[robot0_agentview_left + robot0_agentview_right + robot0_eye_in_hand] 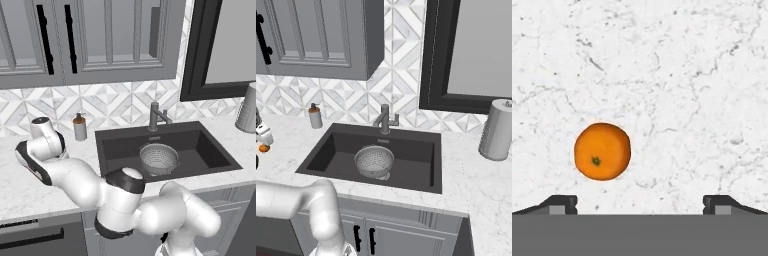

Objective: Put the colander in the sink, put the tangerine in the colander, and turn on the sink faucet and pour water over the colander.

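The colander point(159, 158) point(374, 161) stands upright in the sink point(120, 150) point(411, 160), near the drain, below the sink faucet point(155, 116) point(385, 119). The tangerine point(602, 151) point(263, 148) lies on the white marble counter left of the sink. My gripper point(639, 204) hangs over it, pointing down, open and holding nothing. In the hand view the fruit sits apart from the fingertips point(562, 202), left of the midline between them. No water shows at the spout.
A soap dispenser point(80, 127) point(315, 116) stands at the backsplash left of the sink. A paper towel roll point(247, 110) point(498, 130) stands on the counter at the right. Wall cabinets hang above the counter.
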